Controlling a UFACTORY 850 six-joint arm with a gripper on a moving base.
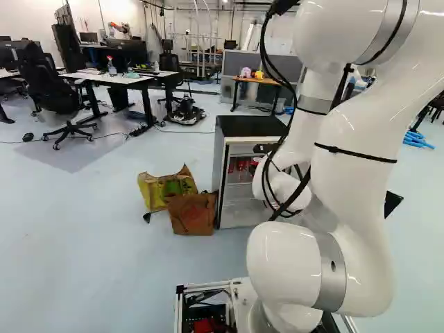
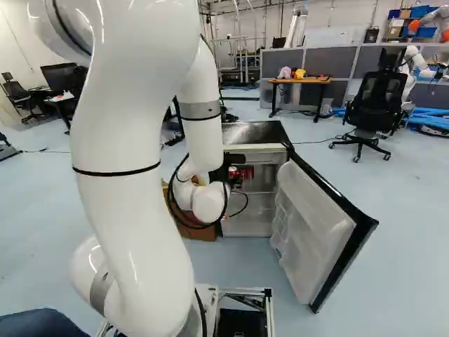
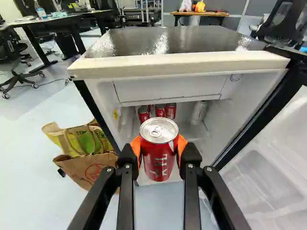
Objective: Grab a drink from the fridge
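Gripper (image 3: 159, 149) holding 1 red can (image 3: 159, 162) at the open fridge's (image 3: 180, 64) front edge; grab seemingly done, backing clear apparently left.

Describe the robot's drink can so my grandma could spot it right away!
Find the small open fridge with the shiny dark top. At its opening is the robot's black end effector, holding a red can with a silver lid. Other red cans stand farther back inside, but only this one is held between two orange pads.
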